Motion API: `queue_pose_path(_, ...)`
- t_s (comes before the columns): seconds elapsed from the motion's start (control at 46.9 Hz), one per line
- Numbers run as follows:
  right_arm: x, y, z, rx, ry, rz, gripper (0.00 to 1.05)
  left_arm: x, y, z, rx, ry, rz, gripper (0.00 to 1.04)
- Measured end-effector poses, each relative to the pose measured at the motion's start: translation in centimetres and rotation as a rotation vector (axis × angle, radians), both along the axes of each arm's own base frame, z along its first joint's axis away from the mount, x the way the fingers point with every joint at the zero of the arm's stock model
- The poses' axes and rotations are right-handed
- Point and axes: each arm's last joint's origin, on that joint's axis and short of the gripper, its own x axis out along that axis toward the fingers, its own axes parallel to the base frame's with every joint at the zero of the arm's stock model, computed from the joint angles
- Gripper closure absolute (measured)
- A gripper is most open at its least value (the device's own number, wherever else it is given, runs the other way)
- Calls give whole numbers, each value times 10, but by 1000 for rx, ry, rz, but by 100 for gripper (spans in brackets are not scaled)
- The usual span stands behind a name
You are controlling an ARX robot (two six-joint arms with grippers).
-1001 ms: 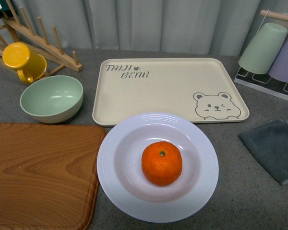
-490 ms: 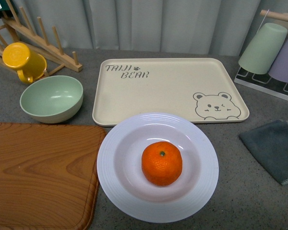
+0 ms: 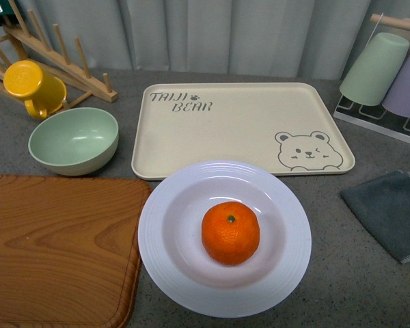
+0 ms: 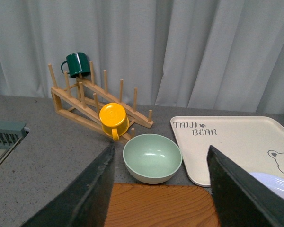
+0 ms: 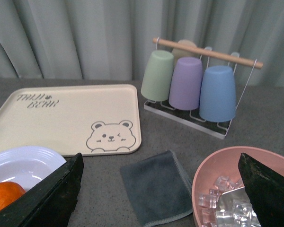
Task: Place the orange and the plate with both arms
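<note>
orange sits dead centre in the white plate right by the bear tray, while left gripper is about half open and right gripper is spread wide apart, seemingly holding nothing.

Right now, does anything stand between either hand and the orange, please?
Nothing visible does: the orange lies uncovered in the centre of the plate, open from above. The left hand and right hand are both open.

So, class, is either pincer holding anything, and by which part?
Nothing is held. The left pincer and right pincer are both open and empty; the orange lies untouched in the plate.
</note>
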Motion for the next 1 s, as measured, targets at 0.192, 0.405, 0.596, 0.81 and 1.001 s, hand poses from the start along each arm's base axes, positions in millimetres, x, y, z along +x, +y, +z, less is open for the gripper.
queue_pose_path(0.192,48,-2,-3,94,176,71,9,0,0,0,0,0,0,17)
queue_pose_path(0.405,98,-2,-44,339,524,163,9,0,0,0,2,0,0,6)
queue_pose_path(0.596,122,4,-91,601,776,294,9,0,0,0,2,0,0,6)
queue_pose_path(0.81,139,19,-121,799,878,414,9,0,0,0,2,0,0,6)
queue_pose_path(1.001,163,36,-137,885,898,430,9,0,0,0,2,0,0,6)
